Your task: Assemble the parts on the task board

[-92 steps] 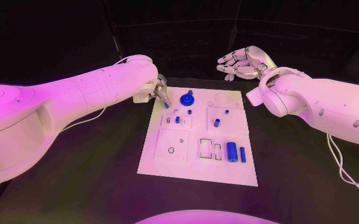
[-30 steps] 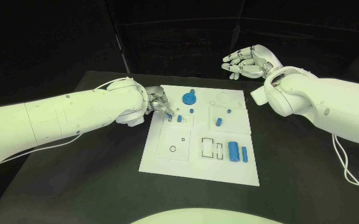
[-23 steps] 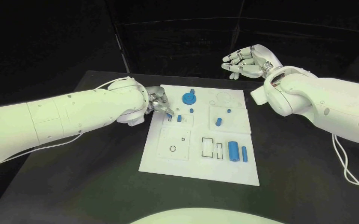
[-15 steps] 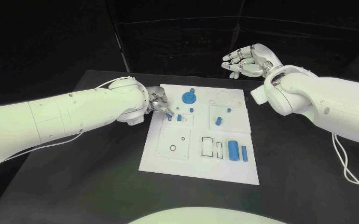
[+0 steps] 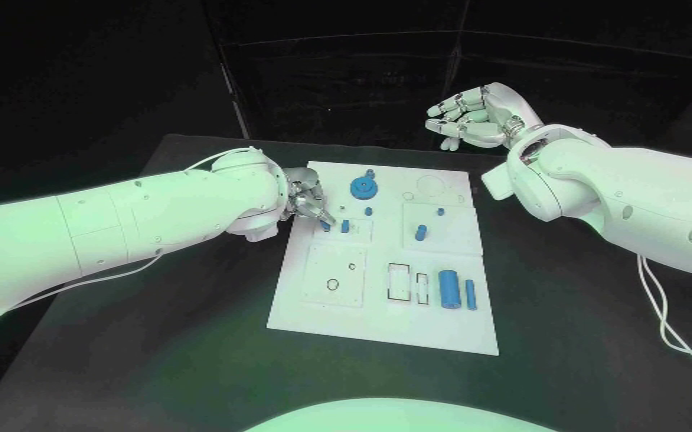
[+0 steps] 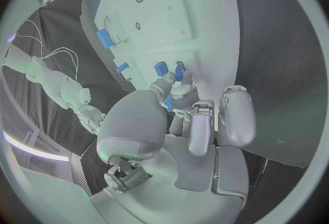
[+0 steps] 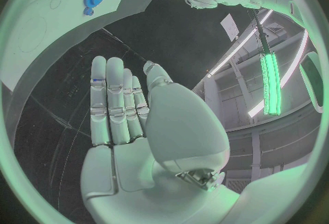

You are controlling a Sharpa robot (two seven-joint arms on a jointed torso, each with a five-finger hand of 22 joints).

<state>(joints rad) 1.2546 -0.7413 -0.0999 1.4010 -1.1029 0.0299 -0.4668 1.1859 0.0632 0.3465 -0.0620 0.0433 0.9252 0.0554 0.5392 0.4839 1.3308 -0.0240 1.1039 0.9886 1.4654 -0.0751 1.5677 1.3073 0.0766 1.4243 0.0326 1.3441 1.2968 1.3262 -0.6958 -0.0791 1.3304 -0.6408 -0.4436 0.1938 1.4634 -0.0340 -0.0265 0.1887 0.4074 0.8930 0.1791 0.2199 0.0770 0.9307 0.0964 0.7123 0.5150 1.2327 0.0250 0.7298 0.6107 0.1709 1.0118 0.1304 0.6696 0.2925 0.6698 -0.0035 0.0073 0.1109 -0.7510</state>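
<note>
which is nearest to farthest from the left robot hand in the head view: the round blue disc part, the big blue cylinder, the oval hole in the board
1. Round blue disc part, at the board's far edge, just beside the left robot hand.
2. Oval hole, in the near-left panel of the task board.
3. Big blue cylinder, lying near the board's near-right corner.

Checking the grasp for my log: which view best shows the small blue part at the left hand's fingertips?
The left wrist view: the small blue part sits at the left hand's fingertips over the white task board. In the head view the part is tiny.
</note>
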